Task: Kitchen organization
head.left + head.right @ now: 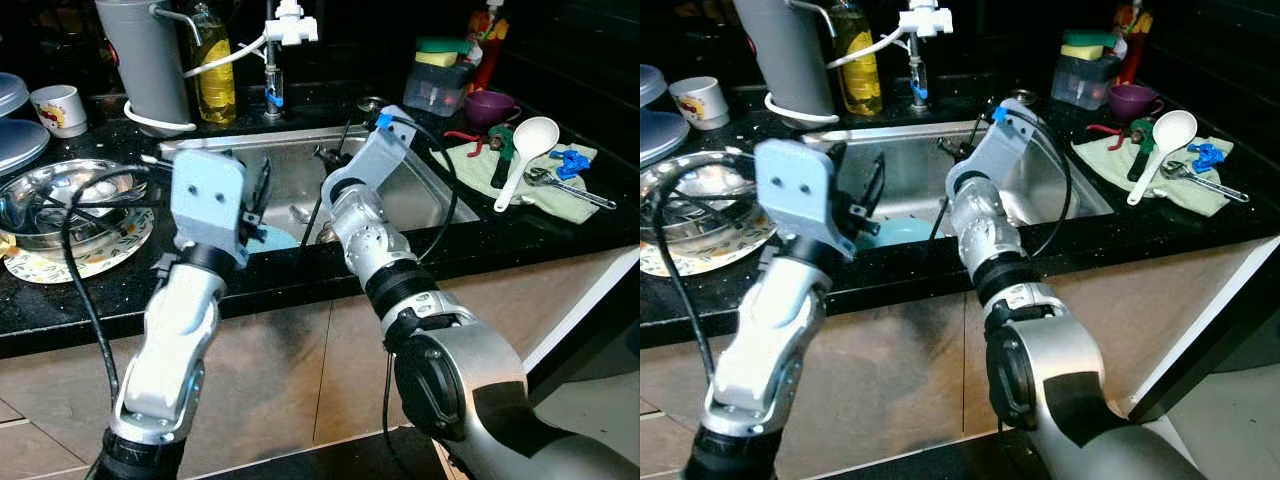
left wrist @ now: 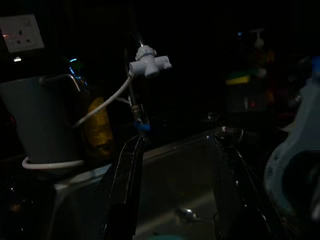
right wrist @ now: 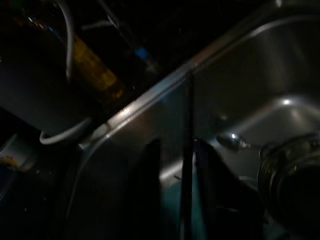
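while both arms lean over the front edge of the dark desk (image 1: 560, 235), the move ahead looks to turn on what lies down in the steel sink (image 1: 420, 190): a pale blue plate (image 1: 275, 238) on the basin floor at the near left, and a spoon (image 3: 231, 141) on the basin floor beside a round metal pot (image 3: 290, 175). the plate lies just below and ahead of the left claw (image 1: 258, 200), so the left arm is plainly the nearer one to it, and reaching it would mean going downward and a little forward. the left claw hangs above the near left part of the basin with its two black fingers spread well apart, holding nothing; the left wrist view looks between them toward the white tap fitting (image 2: 149, 62) and the yellow bottle (image 2: 97, 131) behind the sink. the right claw (image 1: 330, 160) reaches deeper, over the middle of the basin; in the right wrist view its fingers stand only narrowly parted, with a thin dark rod running between them, but whether they truly pinch it i cannot tell. the spoon lies flat, its bowl turned toward the right claw and its handle hard to follow in the gloom, nearer that arm than the left. off to the right, a white ladle (image 1: 524, 150) rests on a green cloth (image 1: 560, 190), well apart from both claws.
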You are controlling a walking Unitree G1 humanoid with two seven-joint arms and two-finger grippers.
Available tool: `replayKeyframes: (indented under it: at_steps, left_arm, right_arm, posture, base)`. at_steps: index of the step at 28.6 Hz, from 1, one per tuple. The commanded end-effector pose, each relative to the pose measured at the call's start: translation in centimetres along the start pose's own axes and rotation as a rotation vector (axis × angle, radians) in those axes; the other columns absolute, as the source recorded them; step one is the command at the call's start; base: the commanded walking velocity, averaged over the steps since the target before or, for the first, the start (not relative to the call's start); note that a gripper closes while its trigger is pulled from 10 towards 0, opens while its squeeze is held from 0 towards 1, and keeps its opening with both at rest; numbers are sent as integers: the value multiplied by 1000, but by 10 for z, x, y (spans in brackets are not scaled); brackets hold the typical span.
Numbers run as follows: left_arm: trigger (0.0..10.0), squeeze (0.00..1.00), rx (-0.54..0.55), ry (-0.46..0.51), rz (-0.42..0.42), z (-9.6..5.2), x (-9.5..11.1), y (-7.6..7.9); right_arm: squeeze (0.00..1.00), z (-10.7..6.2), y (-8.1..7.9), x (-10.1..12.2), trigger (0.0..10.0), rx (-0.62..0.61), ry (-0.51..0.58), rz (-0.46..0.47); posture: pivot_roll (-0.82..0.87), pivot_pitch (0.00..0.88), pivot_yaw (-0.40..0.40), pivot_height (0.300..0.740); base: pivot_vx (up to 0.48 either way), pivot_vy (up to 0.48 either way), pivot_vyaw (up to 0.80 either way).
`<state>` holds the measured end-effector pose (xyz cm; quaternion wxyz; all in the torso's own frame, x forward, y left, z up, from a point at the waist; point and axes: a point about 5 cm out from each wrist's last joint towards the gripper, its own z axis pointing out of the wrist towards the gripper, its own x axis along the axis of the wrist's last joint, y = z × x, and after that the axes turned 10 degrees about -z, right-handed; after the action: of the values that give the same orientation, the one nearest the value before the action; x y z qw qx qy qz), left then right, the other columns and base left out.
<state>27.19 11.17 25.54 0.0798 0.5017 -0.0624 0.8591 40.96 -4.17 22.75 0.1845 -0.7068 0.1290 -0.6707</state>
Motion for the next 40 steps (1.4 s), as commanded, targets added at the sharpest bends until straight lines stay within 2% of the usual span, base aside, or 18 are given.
replayKeyframes:
  at_steps: [1, 2, 9, 10, 13, 15, 18, 19, 21, 22, 25, 28, 32, 33, 35, 36, 40]
  left_arm:
    - [10000, 0, 6, -5, 10, -2, 1, 2]
    - [10000, 0, 9, -12, 12, -3, 1, 3]
    - [10000, 0, 14, -17, 19, -2, 1, 2]
    - [10000, 0, 15, -19, 21, -1, 0, 2]
    - [10000, 0, 20, -27, 25, -1, -2, 1]
    - [10000, 0, 21, -28, 27, -1, -2, 1]
    - [10000, 0, 46, -50, 48, 0, -7, -6]
    - [10000, 0, 46, -50, 48, 0, -7, -6]
    - [10000, 0, 66, -66, 47, 0, -10, -11]
    - [10000, 0, 66, -66, 47, 0, -10, -11]
    - [10000, 0, 78, -106, 52, -1, -16, -13]
    - [10000, 0, 74, -124, 48, -2, -19, -12]
    - [10000, 0, 52, -178, 33, -6, -29, -6]
    - [10000, 0, 52, -178, 33, -6, -29, -6]
    - [10000, 0, 27, -209, 35, -11, -36, -3]
    - [10000, 0, 27, -209, 35, -11, -36, -3]
    - [10000, 0, -1, -253, 41, -19, -45, 1]
  right_arm:
    - [886, 0, -4, 1, 10000, 9, 9, -2]
    - [1000, 1, -3, 2, 10000, 1, 10, 8]
    - [1000, 3, -4, 13, 10000, 17, 50, 43]
    - [0, 3, -4, 17, 10000, 42, 67, 67]
    - [0, 3, -8, 30, 10000, 148, 133, 98]
    - [0, 3, -8, 31, 10000, 165, 143, 96]
    - [0, -5, -10, 35, 10000, 387, 213, 100]
    - [0, -5, -10, 35, 10000, 387, 213, 100]
    - [0, -17, -6, 38, 10000, 562, 286, 147]
    - [0, -17, -6, 38, 10000, 562, 286, 147]
    - [0, -39, 7, 40, 10000, 755, 337, 197]
    - [0, -46, 14, 40, 10000, 793, 344, 206]
    - [0, -66, 36, 42, 10000, 860, 334, 206]
    - [0, -66, 36, 42, 10000, 860, 334, 206]
    - [0, -79, 45, 35, 10000, 921, 294, 157]
    - [0, -79, 45, 35, 10000, 921, 294, 157]
    - [0, -90, 69, 21, 10000, 887, 232, 133]
  posture:
    - [165, 0, -61, 740]
    - [163, 0, -61, 740]
    - [150, 0, -52, 740]
    - [145, 0, -48, 740]
    - [140, 0, -45, 740]
    - [140, 0, -45, 740]
    - [126, 0, -38, 740]
    - [126, 0, -38, 740]
    - [119, 0, -37, 740]
    - [119, 0, -37, 740]
    - [108, 0, -33, 740]
    - [108, 0, -33, 740]
    - [85, 0, -23, 740]
    - [85, 0, -23, 740]
    - [77, 0, -20, 740]
    - [77, 0, -20, 740]
    - [66, 0, -18, 740]
  base:
    - [0, 0, 0]
    - [0, 0, 0]
    - [0, 0, 0]
    - [0, 0, 0]
    - [0, 0, 0]
    - [0, 0, 0]
    - [0, 0, 0]
    - [0, 0, 0]
    - [0, 0, 0]
    - [0, 0, 0]
    - [0, 0, 0]
    - [0, 0, 0]
    - [0, 0, 0]
    - [0, 0, 0]
    - [0, 0, 0]
    - [0, 0, 0]
    - [0, 0, 0]
